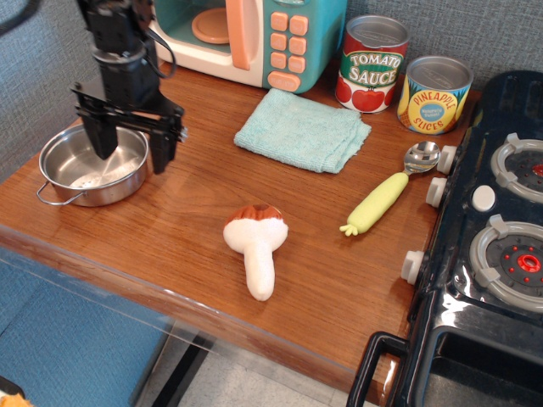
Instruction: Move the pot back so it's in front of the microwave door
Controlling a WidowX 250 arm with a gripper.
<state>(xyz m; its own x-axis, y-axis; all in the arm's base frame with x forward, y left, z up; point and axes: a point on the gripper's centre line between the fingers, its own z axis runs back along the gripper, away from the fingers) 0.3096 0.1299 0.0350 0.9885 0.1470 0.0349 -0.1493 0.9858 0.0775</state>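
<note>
My tool (131,148) is spread wide over the right rim of the pot (92,165), which sits at the tabletop's (195,220) left edge, well apart from the microwave door (227,32). I judge grasping is in hand; next I must lower and pinch the rim.

Far to the right of the claw (133,151) and farther back, two tin cans carry readable labels. The red-and-green can (372,64) reads "TOMATO SAUCE". Just right of it, the yellow can (433,94) reads "PINEAPPLE SLICES"; its blue centre badge is too small to read.
</note>
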